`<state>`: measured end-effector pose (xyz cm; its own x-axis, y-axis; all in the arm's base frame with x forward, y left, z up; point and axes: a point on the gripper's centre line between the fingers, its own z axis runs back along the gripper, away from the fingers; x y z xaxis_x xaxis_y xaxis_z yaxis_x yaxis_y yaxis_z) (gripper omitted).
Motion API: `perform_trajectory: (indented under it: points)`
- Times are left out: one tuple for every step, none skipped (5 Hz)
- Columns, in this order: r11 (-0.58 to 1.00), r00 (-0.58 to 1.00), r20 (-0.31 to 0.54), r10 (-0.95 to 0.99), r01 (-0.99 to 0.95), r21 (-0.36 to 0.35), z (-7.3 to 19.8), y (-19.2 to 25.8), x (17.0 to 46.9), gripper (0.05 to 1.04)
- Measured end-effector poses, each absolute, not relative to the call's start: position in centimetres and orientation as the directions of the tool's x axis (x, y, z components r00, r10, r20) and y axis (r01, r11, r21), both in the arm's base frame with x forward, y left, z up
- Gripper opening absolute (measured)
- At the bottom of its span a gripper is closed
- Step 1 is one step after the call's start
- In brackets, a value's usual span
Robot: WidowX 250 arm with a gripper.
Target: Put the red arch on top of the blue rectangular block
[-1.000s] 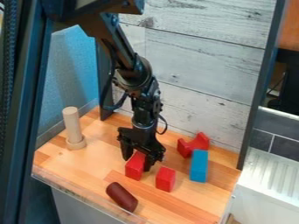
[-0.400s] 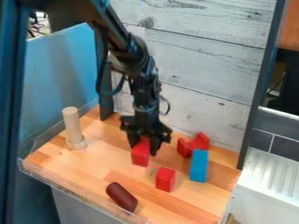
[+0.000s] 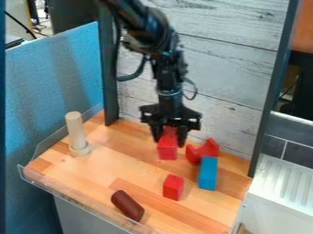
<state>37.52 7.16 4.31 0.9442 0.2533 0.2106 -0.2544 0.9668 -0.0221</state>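
My gripper [image 3: 168, 137] hangs over the middle-back of the wooden surface, shut on a red block [image 3: 167, 149], which is held a little above the wood. Just right of the held block lies the red arch [image 3: 202, 151], its notch facing up and to the left. The blue rectangular block [image 3: 207, 173] rests in front of the arch, close against it or nearly so; whether they touch I cannot tell.
A second red block [image 3: 173, 187] sits front of centre. Nearer the front edge lies a dark red cylinder [image 3: 127, 205]. At the left stands a pale wooden peg on a round base [image 3: 77, 135]. A plank wall [image 3: 214, 82] rises behind.
The gripper has lifted the red block off the wood and carried it back and to the right, closer to the arch. The other blocks have not moved.
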Motion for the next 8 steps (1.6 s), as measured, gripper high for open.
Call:
perform_trajectory:
  points:
    - [0.946, 0.917, 0.236, 0.322, -0.323, -0.035, 5.1, 5.9, 38.7, 0.601]
    - [0.93, 0.913, 0.195, 0.36, -0.368, 0.005, 3.2, 4.1, 39.5, 0.601]
    - [0.922, 0.907, 0.21, 0.365, -0.384, 0.052, 2.3, 2.6, 40.6, 0.601]
    - [0.923, 0.917, 0.183, 0.355, -0.375, 0.085, 0.5, 2.0, 40.9, 0.601]
    - [0.927, 0.924, 0.176, 0.34, -0.361, 0.104, -0.5, 1.6, 41.2, 0.601]
    - [0.933, 0.932, 0.167, 0.322, -0.342, 0.113, -0.7, 0.9, 41.4, 0.601]
    - [0.931, 0.932, 0.161, 0.326, -0.346, 0.116, -0.7, 0.9, 41.6, 0.601]
    - [0.93, 0.932, 0.155, 0.329, -0.348, 0.117, -0.7, 0.9, 41.8, 0.601]
